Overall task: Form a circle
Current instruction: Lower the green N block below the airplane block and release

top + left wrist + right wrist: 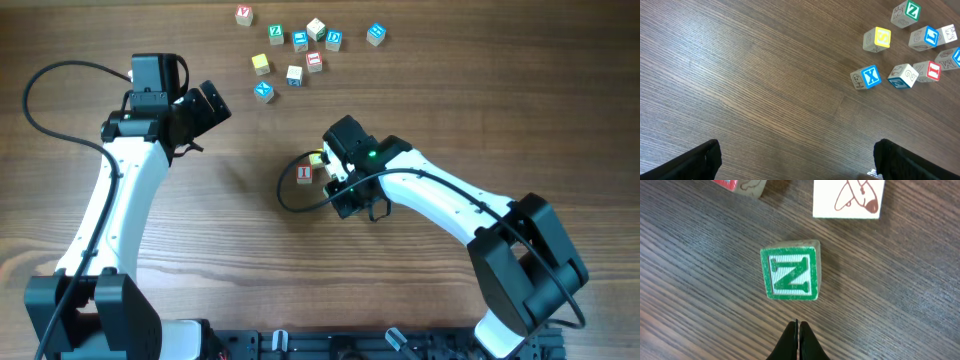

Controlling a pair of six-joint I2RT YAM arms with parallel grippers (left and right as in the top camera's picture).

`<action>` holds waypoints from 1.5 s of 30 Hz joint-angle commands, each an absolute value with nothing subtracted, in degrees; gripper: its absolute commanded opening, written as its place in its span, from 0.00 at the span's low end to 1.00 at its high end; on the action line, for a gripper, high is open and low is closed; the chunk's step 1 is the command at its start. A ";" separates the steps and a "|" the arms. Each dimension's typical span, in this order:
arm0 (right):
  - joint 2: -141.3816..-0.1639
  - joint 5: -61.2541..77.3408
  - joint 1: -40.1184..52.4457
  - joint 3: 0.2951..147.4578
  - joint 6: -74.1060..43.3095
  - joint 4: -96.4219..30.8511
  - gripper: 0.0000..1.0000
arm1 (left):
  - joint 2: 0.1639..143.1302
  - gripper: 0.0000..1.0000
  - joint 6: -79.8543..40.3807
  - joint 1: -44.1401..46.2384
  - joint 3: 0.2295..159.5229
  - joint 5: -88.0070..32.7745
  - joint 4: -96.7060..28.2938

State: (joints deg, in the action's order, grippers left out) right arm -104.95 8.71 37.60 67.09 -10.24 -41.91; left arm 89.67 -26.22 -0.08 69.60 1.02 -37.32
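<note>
No circle of cubes shows in any view. Beside my right gripper (331, 166) lie a red I cube (304, 172) and a pale yellowish cube (316, 158). In the right wrist view a green N cube (789, 273) sits flat on the wood just ahead of my right gripper (797, 325), whose jaws are pressed together with nothing between them. A pale cube with a brown drawing (849, 197) and a red-edged cube (737, 184) lie beyond it. My left gripper (218, 102) hangs open over bare wood, its fingers (702, 160) wide apart. A blue X cube (867, 77) lies ahead of it to the right.
Several letter cubes lie loosely scattered at the back of the table (150, 40), among them a yellow cube (261, 63), a blue X cube (263, 90) and a blue cube (375, 34) apart at the right. A black cable (290, 200) loops by the right arm.
</note>
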 commanded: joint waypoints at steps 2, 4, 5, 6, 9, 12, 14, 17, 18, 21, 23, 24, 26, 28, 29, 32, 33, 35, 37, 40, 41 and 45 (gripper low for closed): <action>-106.52 7.70 37.63 66.81 -10.55 -40.64 0.04 | 89.91 1.00 -26.13 -0.27 69.63 1.37 -37.30; -106.52 7.70 37.63 66.63 -10.55 -40.51 0.04 | 89.91 1.00 -26.13 -0.27 69.63 1.37 -37.30; -106.52 7.73 37.63 66.41 -10.55 -40.34 0.04 | 89.91 1.00 -26.13 -0.27 69.63 1.37 -37.30; -106.52 7.70 37.63 65.95 -10.55 -40.01 0.04 | 89.91 1.00 -26.13 -0.27 69.63 1.37 -37.30; -106.52 7.68 37.63 65.65 -10.48 -39.75 0.04 | 89.91 1.00 -26.13 -0.27 69.63 1.37 -37.30; -106.52 6.11 37.63 65.65 -10.63 -39.53 0.04 | 89.91 1.00 -26.13 -0.27 69.63 1.37 -37.30; -106.52 5.74 37.63 65.52 -10.66 -38.68 0.04 | 89.91 1.00 -26.13 -0.27 69.63 1.37 -37.30; -106.52 4.75 37.63 65.49 -10.66 -37.87 0.04 | 89.91 1.00 -26.13 -0.27 69.63 1.37 -37.30; -106.52 4.69 37.63 65.49 -10.66 -37.74 0.04 | 89.91 1.00 -26.13 -0.27 69.63 1.37 -37.30; -106.52 4.25 37.63 65.49 -10.66 -37.12 0.04 | 89.91 1.00 -26.13 -0.27 69.63 1.37 -37.30; -106.52 3.99 37.63 65.49 -10.66 -36.88 0.04 | 89.91 1.00 -26.13 -0.27 69.63 1.37 -37.30; -106.52 3.81 37.63 65.49 -10.66 -36.82 0.04 | 89.91 1.00 -26.13 -0.27 69.63 1.37 -37.30; -106.52 3.81 37.63 65.49 -10.66 -36.82 0.04 | 89.91 1.00 -26.13 -0.27 69.63 1.37 -37.30; -106.52 3.81 37.63 65.49 -10.63 -36.75 0.04 | 89.91 1.00 -26.13 -0.27 69.63 1.37 -37.30; -106.52 3.81 37.63 65.49 -10.66 -36.75 0.04 | 89.91 1.00 -26.13 -0.27 69.63 1.37 -37.30; -106.52 3.81 37.63 65.49 -10.61 -36.80 0.04 | 89.91 1.00 -26.13 -0.27 69.63 1.37 -37.30; -106.50 3.84 37.63 65.67 -10.61 -36.84 0.04 | 89.91 1.00 -26.13 -0.27 69.63 1.37 -37.30; -106.28 3.86 37.54 67.85 -10.61 -39.00 0.04 | 89.91 1.00 -26.13 -0.27 69.63 1.37 -37.30; -105.91 3.86 37.30 72.47 -10.66 -43.35 0.04 | 89.91 1.00 -26.13 -0.27 69.63 1.37 -37.30; -105.84 5.23 37.30 80.40 -10.44 -50.11 0.04 | 89.91 1.00 -26.13 -0.27 69.63 1.37 -37.30; -105.84 6.66 37.39 81.93 -9.93 -51.16 0.04 | 89.91 1.00 -26.13 -0.27 69.63 1.37 -37.30; -105.84 8.36 36.88 83.90 -7.53 -48.77 0.04 | 89.91 1.00 -26.13 -0.27 69.63 1.37 -37.30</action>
